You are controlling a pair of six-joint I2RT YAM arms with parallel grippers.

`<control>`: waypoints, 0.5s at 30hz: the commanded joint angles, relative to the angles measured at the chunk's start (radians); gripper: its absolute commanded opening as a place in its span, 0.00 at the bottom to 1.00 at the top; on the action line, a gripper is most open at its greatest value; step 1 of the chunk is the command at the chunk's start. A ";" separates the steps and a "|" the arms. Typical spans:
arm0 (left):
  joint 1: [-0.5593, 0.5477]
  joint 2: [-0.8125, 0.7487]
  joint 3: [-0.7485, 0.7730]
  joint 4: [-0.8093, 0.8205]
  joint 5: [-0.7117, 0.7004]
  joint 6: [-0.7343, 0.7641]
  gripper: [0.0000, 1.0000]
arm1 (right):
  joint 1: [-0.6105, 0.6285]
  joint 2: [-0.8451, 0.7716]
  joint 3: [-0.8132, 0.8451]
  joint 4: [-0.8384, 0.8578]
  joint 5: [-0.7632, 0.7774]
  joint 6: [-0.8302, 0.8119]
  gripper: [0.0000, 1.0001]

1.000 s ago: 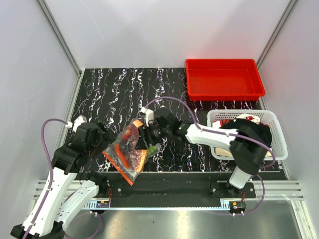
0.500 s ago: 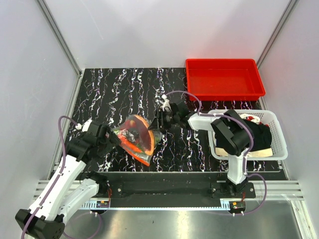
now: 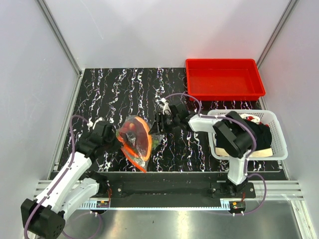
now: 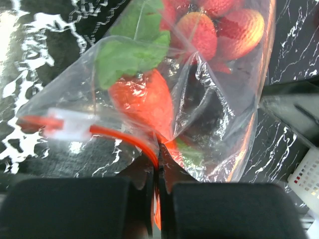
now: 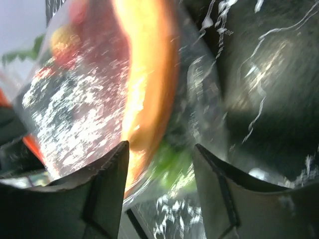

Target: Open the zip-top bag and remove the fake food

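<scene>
The zip-top bag (image 3: 135, 141) is held up just above the black marbled table, between the two arms. My left gripper (image 4: 158, 167) is shut on the bag's edge at the orange-red zip strip (image 4: 119, 138); a white label (image 4: 70, 124) sits left of the pinch. Through the clear plastic I see the fake food: red pieces (image 4: 219, 25), a green leaf (image 4: 127, 57) and an orange-red piece (image 4: 144, 97). My right gripper (image 5: 159, 159) is open at the bag's right side. The orange rim of a dark-red slice and a green piece (image 5: 174, 167) lie just ahead of its fingers, inside the bag.
A red tray (image 3: 224, 79) stands at the back right. A white mesh basket (image 3: 277, 145) with items in it sits at the right edge, behind the right arm's elbow. Grey walls enclose the table on three sides.
The left gripper came up to the bag and shut on its zip edge. The bag came down lower. The right arm folded back to the bag's right side.
</scene>
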 commanded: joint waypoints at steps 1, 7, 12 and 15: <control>0.002 0.015 0.042 0.134 0.132 0.088 0.00 | 0.060 -0.206 0.051 -0.272 0.130 -0.193 0.65; 0.002 -0.030 0.136 0.111 0.128 0.044 0.00 | 0.270 -0.368 0.092 -0.480 0.327 -0.391 0.80; 0.002 0.021 0.211 0.059 0.151 0.004 0.00 | 0.365 -0.431 0.101 -0.547 0.431 -0.442 0.78; 0.001 0.039 0.234 0.054 0.146 0.013 0.00 | 0.412 -0.455 0.120 -0.583 0.495 -0.485 0.76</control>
